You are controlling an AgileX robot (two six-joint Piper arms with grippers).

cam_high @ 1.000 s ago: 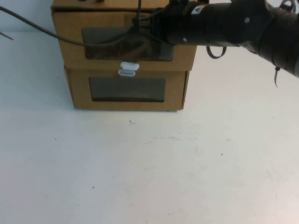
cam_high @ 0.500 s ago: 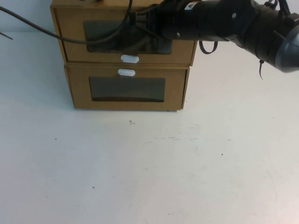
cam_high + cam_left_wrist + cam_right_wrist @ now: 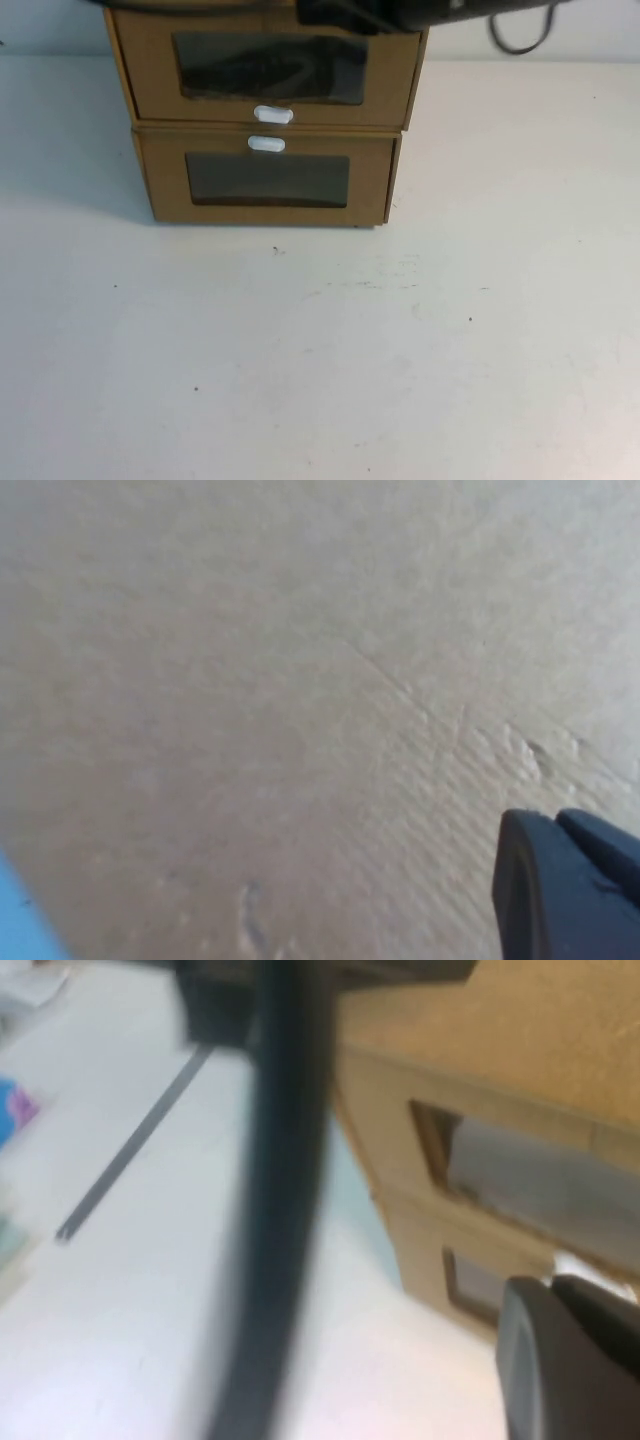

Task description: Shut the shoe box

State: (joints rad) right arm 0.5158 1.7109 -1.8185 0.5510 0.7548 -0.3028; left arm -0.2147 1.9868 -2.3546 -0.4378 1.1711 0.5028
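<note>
The shoe box (image 3: 270, 68) is the upper of two stacked brown cardboard drawers. It has a wide clear window, and its white pull tab (image 3: 273, 114) is below that window. Its front stands about flush with the drawer beneath. Of my right arm (image 3: 400, 10) only a dark piece shows in the high view, at the top edge above the box. My right gripper (image 3: 548, 1290) is shut, off the box's front side, holding nothing. My left gripper (image 3: 555, 825) is shut, close against a plain cardboard face (image 3: 300, 680). The shoe box's window (image 3: 530, 1175) is seen at an angle in the right wrist view.
The lower brown drawer (image 3: 268, 180) carries its white tab (image 3: 266, 144) above its window and rests on the white table (image 3: 320, 350). A black cable (image 3: 270, 1210) hangs across the right wrist view.
The upper drawer has slid back until its front lines up with the lower one. My right arm has drawn back and up, almost out of the high view.
</note>
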